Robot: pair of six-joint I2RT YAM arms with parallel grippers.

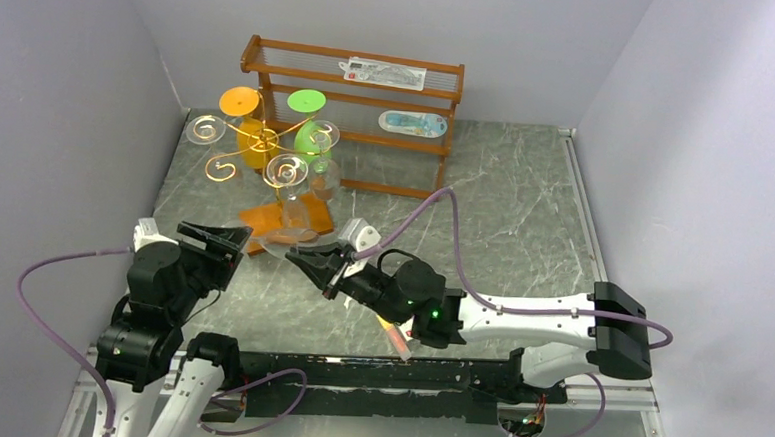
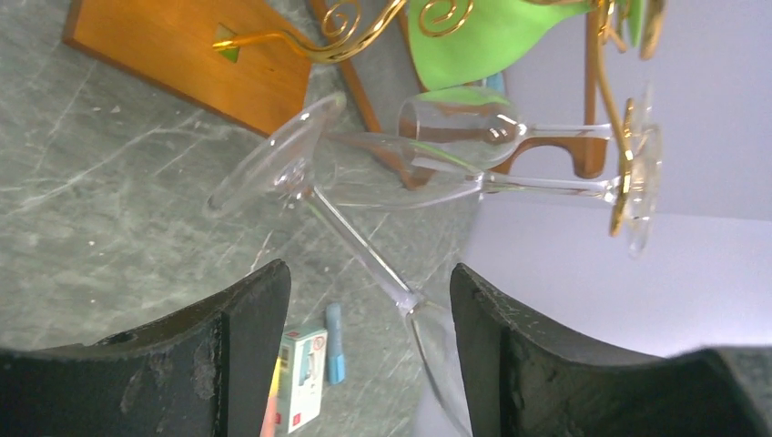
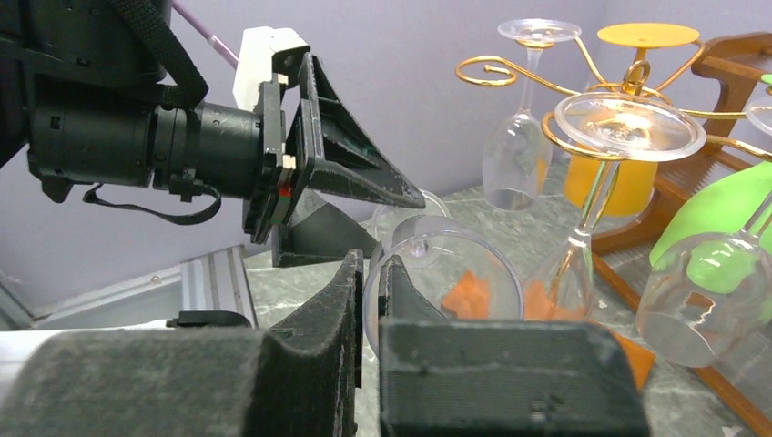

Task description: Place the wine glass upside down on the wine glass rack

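Note:
A clear wine glass (image 1: 284,243) is held tilted well above the table, between my two grippers. My right gripper (image 1: 313,265) is shut on its bowl rim (image 3: 455,264), with one finger inside the bowl and one outside (image 3: 371,273). My left gripper (image 1: 224,238) is open, and its fingers straddle the join of stem and bowl without touching it (image 2: 369,278). The glass foot (image 2: 278,150) points past my left gripper's fingers. The gold wire wine glass rack (image 1: 262,144) stands on its brown wooden base (image 1: 281,221) just behind. Several glasses hang on it upside down: clear, orange and green.
A two-tier brown wooden shelf (image 1: 369,107) with packets stands behind the rack, against the back wall. A small box (image 2: 300,378) and a blue stick (image 2: 335,341) lie on the marble table beneath the arms. Grey walls close in on the left, right and back.

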